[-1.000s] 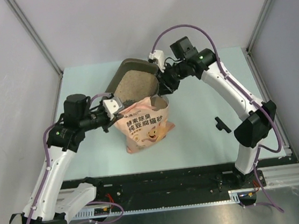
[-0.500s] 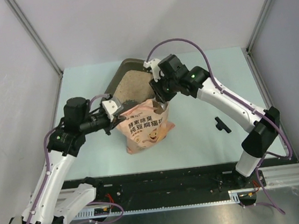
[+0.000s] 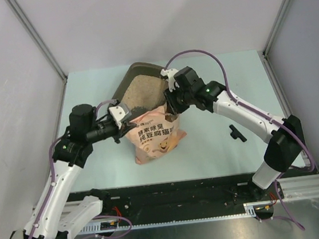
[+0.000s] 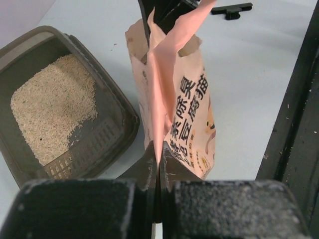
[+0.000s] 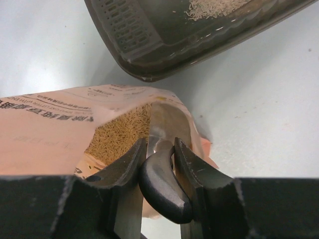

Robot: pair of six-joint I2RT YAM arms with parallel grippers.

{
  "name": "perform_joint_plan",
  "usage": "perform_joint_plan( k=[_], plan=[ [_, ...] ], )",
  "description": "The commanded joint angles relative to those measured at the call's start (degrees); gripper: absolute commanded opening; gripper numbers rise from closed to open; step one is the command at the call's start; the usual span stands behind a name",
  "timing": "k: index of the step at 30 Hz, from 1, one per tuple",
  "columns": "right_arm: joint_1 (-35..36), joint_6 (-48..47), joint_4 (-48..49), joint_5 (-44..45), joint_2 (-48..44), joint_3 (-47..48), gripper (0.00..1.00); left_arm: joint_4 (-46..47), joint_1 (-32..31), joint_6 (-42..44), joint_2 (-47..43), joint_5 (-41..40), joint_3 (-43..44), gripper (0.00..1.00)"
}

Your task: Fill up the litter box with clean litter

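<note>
Litter box [image 3: 122, 84] sits at the far middle of the table [image 3: 214, 90], turned diagonal. Litter [image 3: 144, 89] covers most of its floor as a thin, uneven layer; the left wrist view shows the slotted near end bare, so I'd call the fill partial.

Bag [image 3: 156, 137] stands upright just in front of the box, near it, mouth open on top. More litter is visible inside the bag in the right wrist view.

Left gripper [image 4: 159, 149]: fingers pressed together on the bag's thin side edge, pinching the film. Right gripper [image 5: 158, 144]: clamped on the dark handle of the scoop [image 5: 164, 122], blade down inside the bag mouth and touching the grains.

Handling, my read:
- Litter is loose, fine and dry. It flows and spills with any tilt, so it can't be grasped directly; it moves by scoop or by tipping the bag.
- The scoop should stay level when loaded, and the path over the box rim should be short.
- The bag is soft film with a weighted bottom. It folds where pinched. An edge pinch works for steadying it but is probably weak for lifting, since the film could slip out.
- The box is stiff plastic and light, and may slide if bumped. The raised rim is the place to grip it.

A black clip [image 3: 236, 132] lies on the table to the right, well apart.
</note>
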Motion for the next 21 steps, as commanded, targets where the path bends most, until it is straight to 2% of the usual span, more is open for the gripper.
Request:
perform_joint_plan(
  k=[1, 8, 9, 16, 21],
  plan=[
    [-0.61, 4.56, -0.83, -5.83, 1.14, -6.29, 0.00, 6.99, -0.62, -0.52, -1.78, 6.01, 2.30, 0.00],
    [-4.64, 9.22, 3.47, -21.64, 4.30, -6.56, 0.00, 9.63, -0.71, -1.48, -4.51, 4.87, -1.93, 0.00],
    [-5.17, 10.96, 4.88, -27.50, 5.00, -6.38, 0.00, 9.63, -0.71, -1.31, -4.95, 4.52, -2.54, 0.00],
    [-8.95, 17.56, 11.30, -38.53, 7.11, -4.98, 0.00, 9.63, -0.71, 0.01, -5.65, 3.29, -2.54, 0.00],
    [-15.01, 21.18, 13.77, -43.89, 7.64, -4.01, 0.00, 9.63, -0.71, 2.12, -5.83, 1.01, -3.77, 0.00]
  ],
)
